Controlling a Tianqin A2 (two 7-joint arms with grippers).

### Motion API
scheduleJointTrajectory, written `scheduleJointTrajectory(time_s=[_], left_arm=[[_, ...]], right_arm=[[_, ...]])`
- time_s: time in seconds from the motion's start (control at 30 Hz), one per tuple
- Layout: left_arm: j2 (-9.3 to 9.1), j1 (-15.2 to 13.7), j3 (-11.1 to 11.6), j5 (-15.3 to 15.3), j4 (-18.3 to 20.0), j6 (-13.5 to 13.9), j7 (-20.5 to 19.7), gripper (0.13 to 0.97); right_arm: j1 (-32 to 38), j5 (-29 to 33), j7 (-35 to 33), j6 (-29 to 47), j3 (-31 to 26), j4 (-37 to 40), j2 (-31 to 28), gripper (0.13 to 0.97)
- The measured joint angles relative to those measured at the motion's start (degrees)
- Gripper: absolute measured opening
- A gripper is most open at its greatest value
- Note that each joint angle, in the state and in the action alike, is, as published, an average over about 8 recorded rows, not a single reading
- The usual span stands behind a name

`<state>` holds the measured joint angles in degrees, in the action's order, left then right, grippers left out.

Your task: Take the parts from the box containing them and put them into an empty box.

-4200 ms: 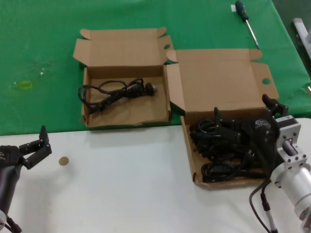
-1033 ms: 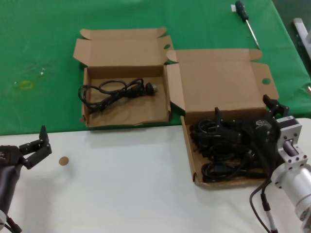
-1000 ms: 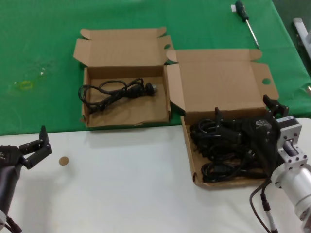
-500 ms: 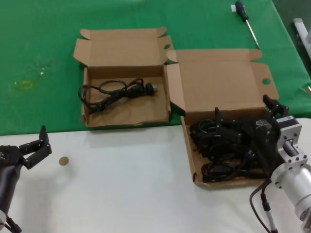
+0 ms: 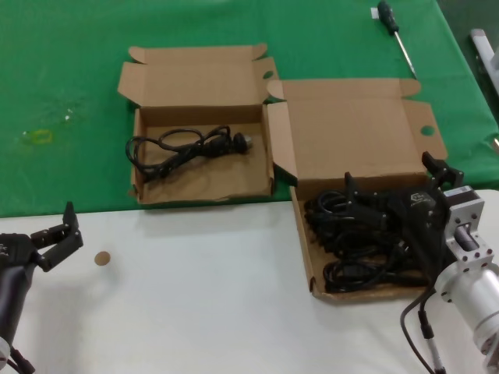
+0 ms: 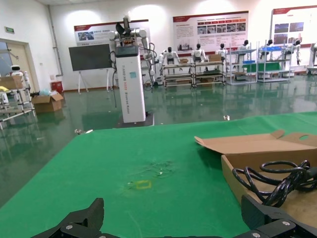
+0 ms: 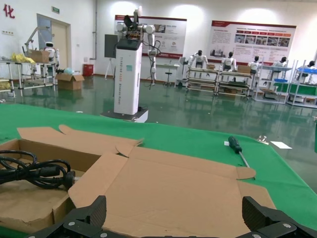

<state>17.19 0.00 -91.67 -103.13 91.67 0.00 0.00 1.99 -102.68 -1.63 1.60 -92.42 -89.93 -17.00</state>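
At the near left edge of the white surface [image 5: 195, 312], the left tool [image 5: 58, 234] sat parked with its fingers spread wide and nothing between them; a small brown disc [image 5: 101, 258] lay on the surface just beside it. At the near right, the right tool [image 5: 398, 195] was positioned over the larger box [image 5: 306, 257], directly above the heap of black cords [image 5: 351, 241] filling that box's tray. Its fingers stood well apart, one over the cords and one near the box's far right corner; whether either finger touched a cord could not be determined. The right wrist view confirmed widely separated fingertips with no item between them. The larger box straddled the boundary between the white surface and the green cloth [image 5: 62, 93], its broad lid lying open behind the tray. Farther back and to the left, touching the larger box's lid flap, the smaller box [image 5: 148, 193] rested on the green cloth with its lid open, holding a single looped cord [image 5: 175, 148] in its tray. At the far right of the cloth lay a green-handled screwdriver [image 5: 394, 31], its tip close to the larger box's open lid.
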Motion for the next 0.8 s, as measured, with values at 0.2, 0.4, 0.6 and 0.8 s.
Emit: scheduleJointTrajectory(time_s=[0.2, 0.4, 0.6, 0.8], left_arm=[[0.00, 0.00, 0.00, 0.00, 0.00, 0.00, 0.00, 0.966], [0.00, 0.00, 0.00, 0.00, 0.00, 0.00, 0.00, 0.966], [0.00, 0.00, 0.00, 0.00, 0.00, 0.00, 0.00, 0.966], [0.00, 0.00, 0.00, 0.00, 0.00, 0.00, 0.00, 0.966]], right_arm=[[0.00, 0.00, 0.00, 0.00, 0.00, 0.00, 0.00, 0.966], [0.00, 0.00, 0.00, 0.00, 0.00, 0.00, 0.00, 0.966], [0.00, 0.00, 0.00, 0.00, 0.00, 0.00, 0.00, 0.966], [0.00, 0.00, 0.00, 0.00, 0.00, 0.00, 0.00, 0.966]])
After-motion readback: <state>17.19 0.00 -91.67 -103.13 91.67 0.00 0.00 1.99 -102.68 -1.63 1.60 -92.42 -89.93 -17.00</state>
